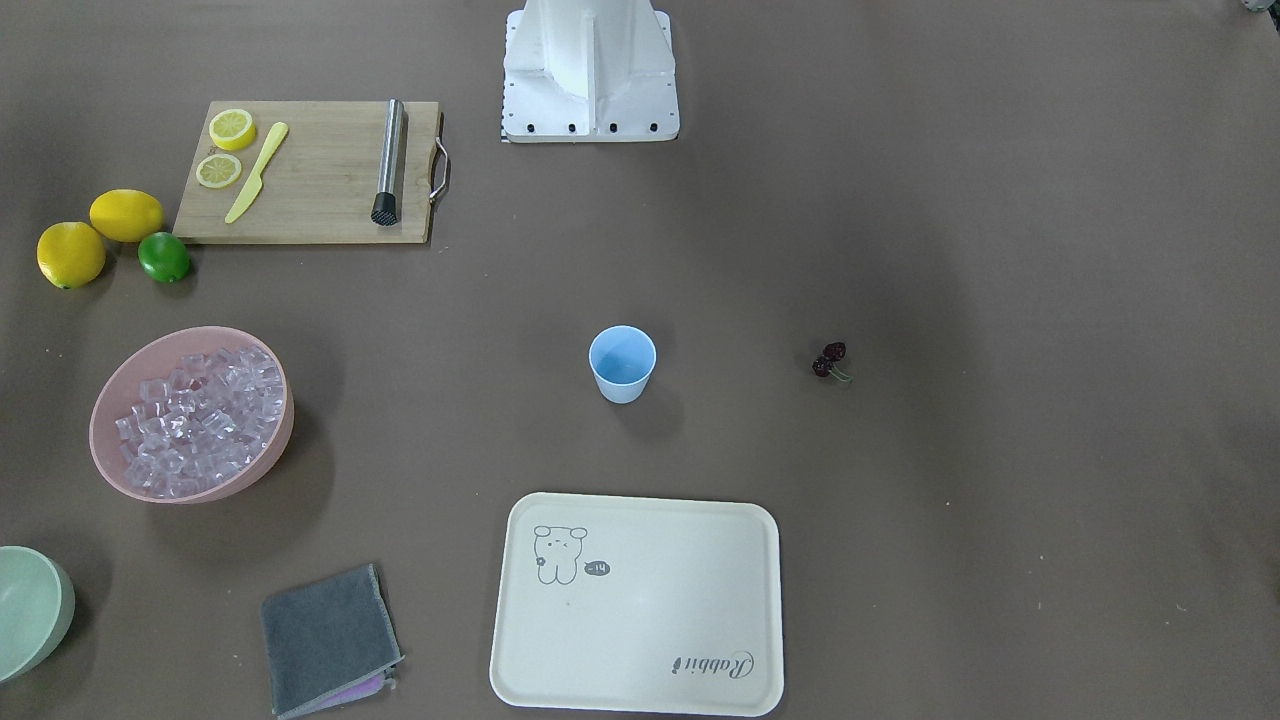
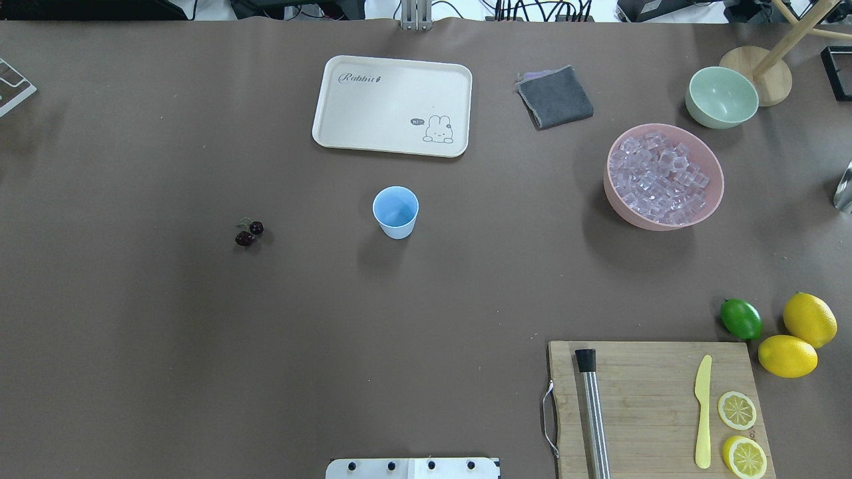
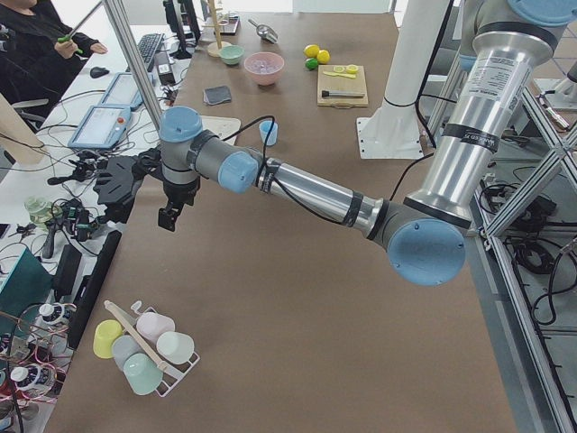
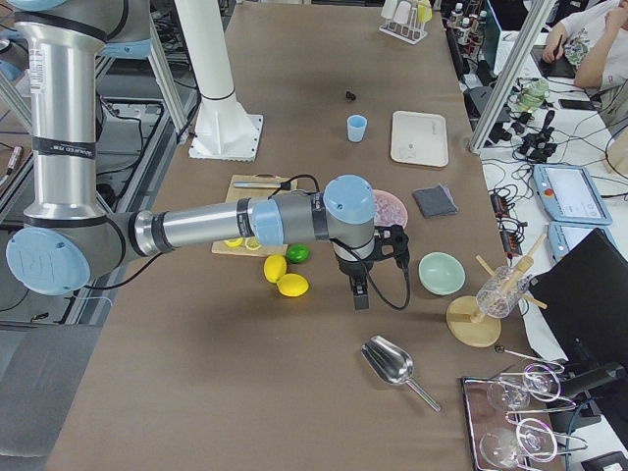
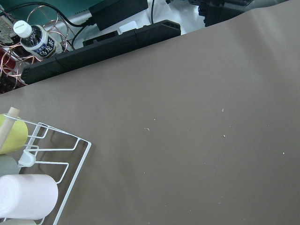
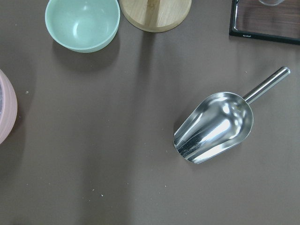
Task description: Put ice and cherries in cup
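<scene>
The light-blue cup (image 1: 622, 363) stands upright and empty mid-table; it also shows in the overhead view (image 2: 396, 211). The dark cherries (image 1: 830, 361) lie on the table toward my left side, as the overhead view (image 2: 248, 233) shows. The ice (image 2: 662, 176) fills a pink bowl (image 2: 639, 223) on my right side. My left gripper (image 3: 168, 216) hangs over the table's left end, far from the cherries. My right gripper (image 4: 360, 294) hangs past the pink bowl, near a metal scoop. I cannot tell whether either gripper is open or shut.
A metal scoop (image 6: 215, 127) lies under the right wrist, beside a pale green bowl (image 6: 82, 22). A cream tray (image 2: 393, 106) and a grey cloth (image 2: 554, 96) lie beyond the cup. A cutting board (image 2: 655, 406), lemons and a lime (image 2: 741, 319) sit near right. A cup rack (image 5: 28, 187) stands at the left end.
</scene>
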